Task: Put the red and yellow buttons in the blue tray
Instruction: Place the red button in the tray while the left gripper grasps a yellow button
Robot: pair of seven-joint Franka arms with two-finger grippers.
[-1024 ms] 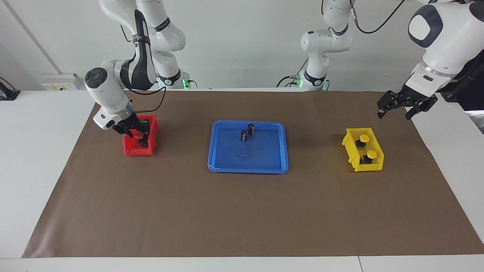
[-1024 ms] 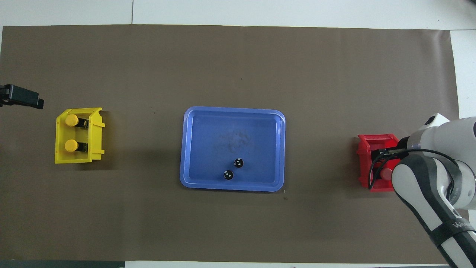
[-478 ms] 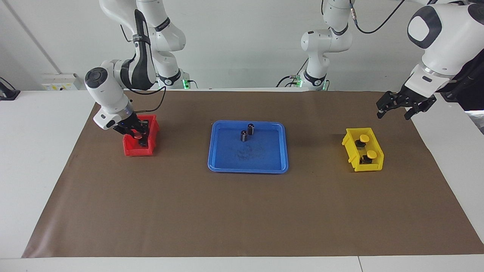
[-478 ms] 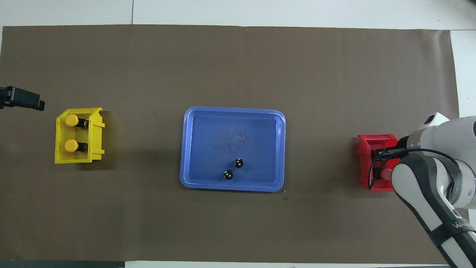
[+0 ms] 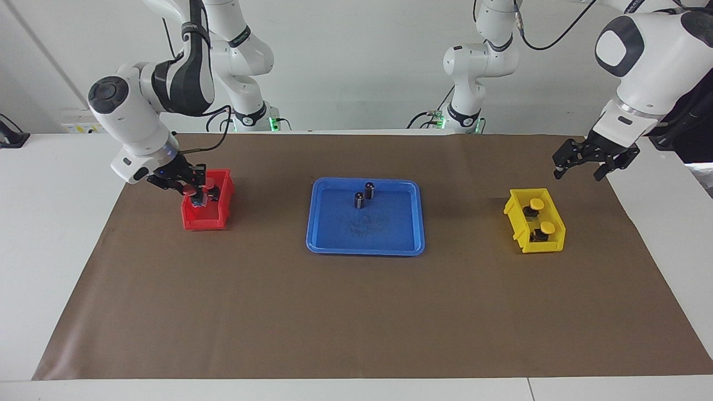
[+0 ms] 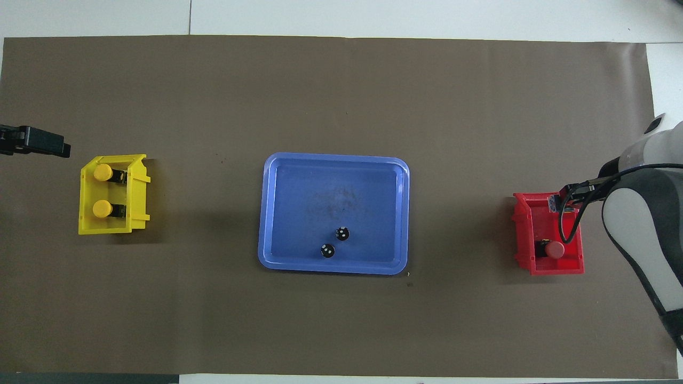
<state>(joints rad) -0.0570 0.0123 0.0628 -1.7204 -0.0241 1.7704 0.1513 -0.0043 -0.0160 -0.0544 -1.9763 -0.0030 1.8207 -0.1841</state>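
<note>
Now right gripper (image 5: 195, 194) pinched shut on red button (image 5: 192, 191), just above red bin (image 5: 192, 224). Blue tray (image 5: 317, 239) sideways, in middle of table. Left gripper (image 5: 577, 165) wide, waits above yellow bin (image 5: 548, 243).

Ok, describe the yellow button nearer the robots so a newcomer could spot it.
Find the yellow bin at the left arm's end of the table. Two yellow-capped buttons sit inside; yours is the one nearer to the robots.

My work table (image 5: 50, 234) carries a brown mat (image 5: 356, 317). On the mat rest a red bin (image 5: 192, 221) at my right arm's end, the blue tray (image 5: 365, 248) centrally, and a yellow bin (image 5: 519, 236) at my left arm's end.
</note>
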